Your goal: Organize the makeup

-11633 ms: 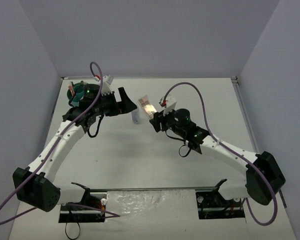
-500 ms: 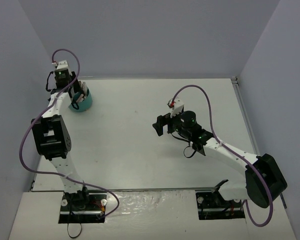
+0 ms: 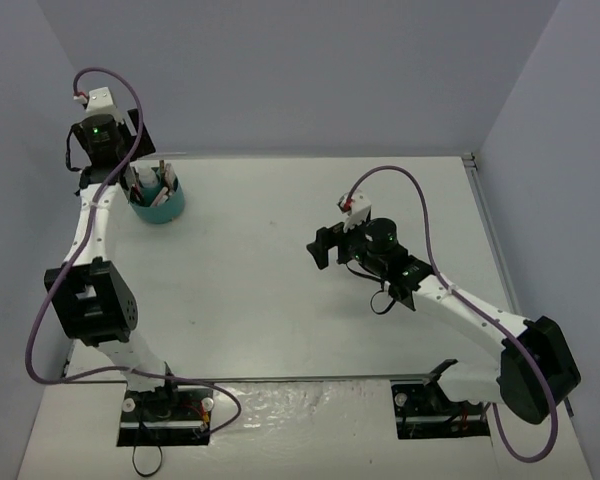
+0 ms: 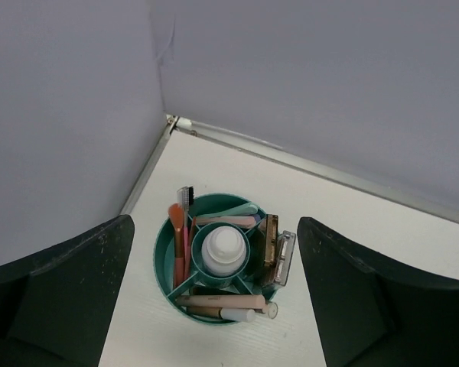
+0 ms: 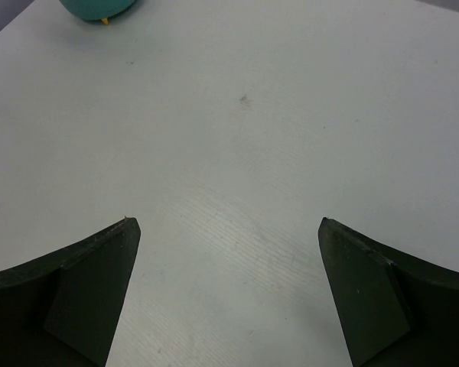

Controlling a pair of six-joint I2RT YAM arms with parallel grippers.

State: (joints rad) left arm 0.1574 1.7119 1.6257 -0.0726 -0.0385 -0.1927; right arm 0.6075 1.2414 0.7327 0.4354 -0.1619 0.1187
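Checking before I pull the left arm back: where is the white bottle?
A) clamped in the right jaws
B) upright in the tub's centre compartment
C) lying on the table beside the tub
B: the left wrist view shows the white bottle standing in the middle cup of the teal tub.

Even diffuse light, soft shadows; counter [image 5: 245, 153] bright, not blown (grain readable). Wrist views: jaws dark, soft-focus at 4 and 8 o'clock.
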